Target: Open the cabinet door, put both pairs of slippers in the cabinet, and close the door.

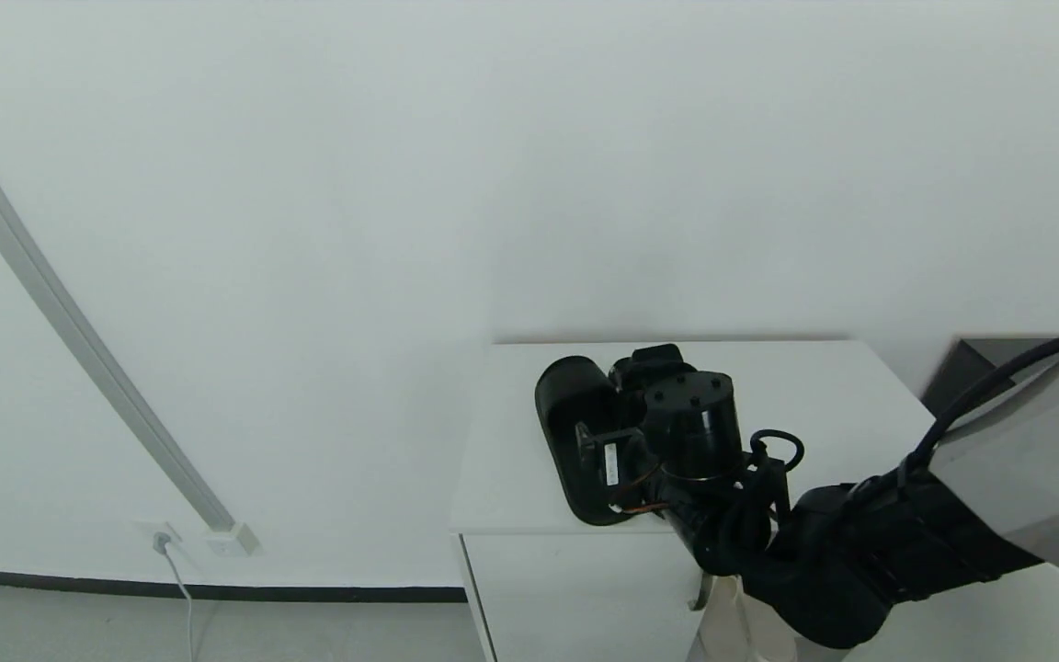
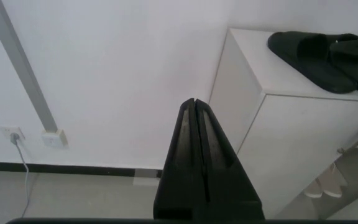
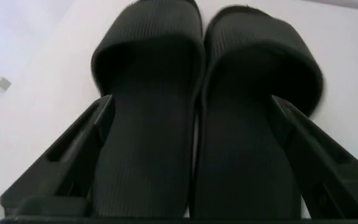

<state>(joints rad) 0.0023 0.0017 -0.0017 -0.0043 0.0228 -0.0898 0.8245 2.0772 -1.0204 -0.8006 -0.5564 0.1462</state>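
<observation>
The pair of black slippers [image 3: 148, 124] lay side by side, soles down, on top of the white cabinet [image 1: 805, 405], towards its left front corner. The right gripper [image 3: 191, 106] was set low over the pair. Its fingers [image 3: 61, 168] were spread wide, one along each outer flank, and had closed on nothing; contact with the sidewalls could not be confirmed. The left gripper [image 2: 194, 106] hung off the cabinet's left side, facing the wall, with its fingers pressed together and nothing between them. A metal handle [image 1: 700, 593] showed at the cabinet front. The door appeared to stand open, though this was not certain. The slippers looked like ribbed foam or rubber, and were judged light, soft and springy rather than stiff. A squeeze across both would probably compress the straps and sidewalls before it held. The ribbed surface should grip the pads fairly well, and breakage was not a concern. The soundest hold was judged to be across the pair at mid-length, low on the sole edges and just behind the straps, so that the two are pressed together as one. The main risks noted were that the inner slipper could slip free or the pair could droop once lifted.
</observation>
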